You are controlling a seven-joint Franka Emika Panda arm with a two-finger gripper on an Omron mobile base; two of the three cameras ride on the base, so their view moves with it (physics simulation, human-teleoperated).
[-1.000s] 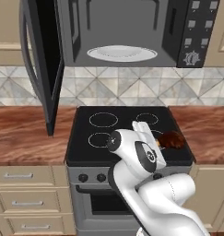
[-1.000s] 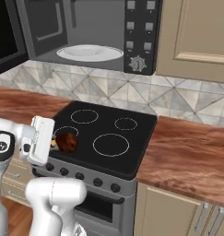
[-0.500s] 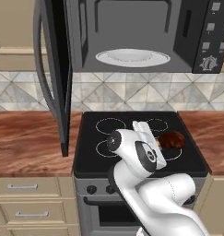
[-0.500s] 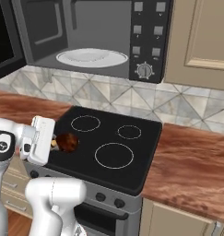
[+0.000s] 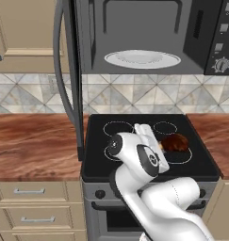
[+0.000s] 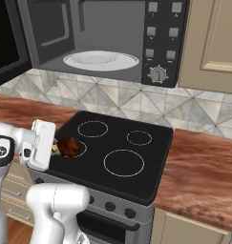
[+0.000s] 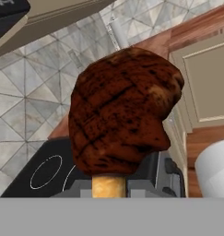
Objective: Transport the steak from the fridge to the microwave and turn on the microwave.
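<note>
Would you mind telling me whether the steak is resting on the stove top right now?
Apart. In the right base view the steak hangs at the gripper, over the stove's near-left ring, not resting on it.

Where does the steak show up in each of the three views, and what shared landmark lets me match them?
Left base view: steak right of centre, held over the stove just beyond the hand.
Right base view: steak at lower left, over the stove's near-left ring.
Hand view: steak large at centre.
Shared landmark: the black stove with its white rings.
</note>
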